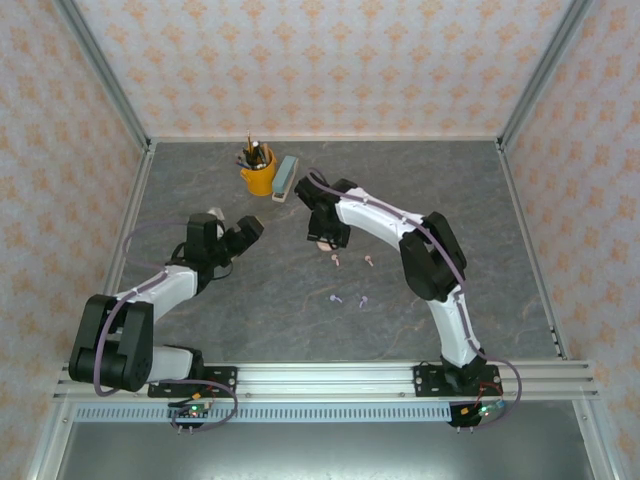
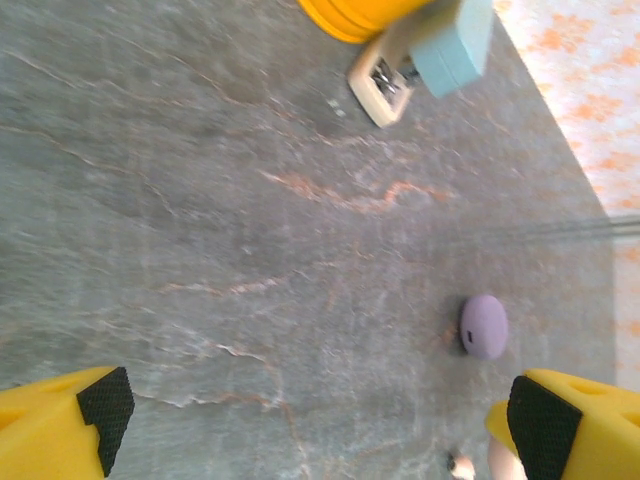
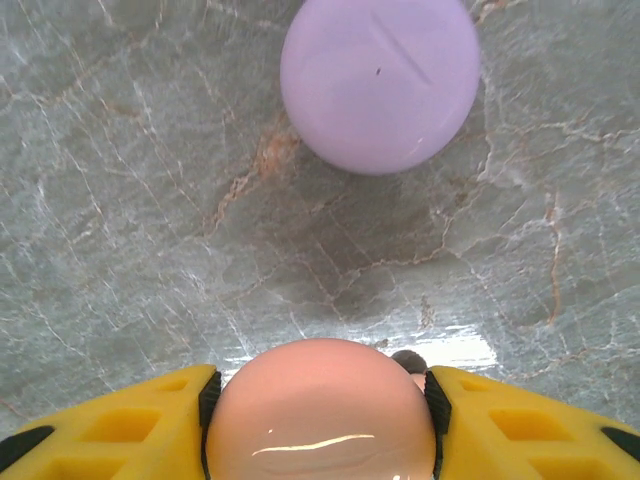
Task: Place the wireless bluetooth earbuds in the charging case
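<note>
A glossy pale-pink round plastic disc (image 3: 320, 410), which I take for a charging case, sits clenched between my right jaws. My left jaws gape, released and holding nothing. Nothing is inserted yet: four tiny stemmed plastic earbuds, two pale pink (image 1: 337, 261) and two lilac (image 1: 337, 298), lie loose on the grey marbled bench (image 1: 250, 300), on my bases' side of that pink disc. A smooth lilac round disc (image 3: 380, 85) lies just beyond it.

Pink case (image 3: 320, 415) is showing glossy, smooth plastic, catching a bright highlight. Lilac case (image 3: 380, 85) is looking smooth, more satin. Table (image 3: 120, 220) is reading as veined grey stone-look, faintly reflecting light.
</note>
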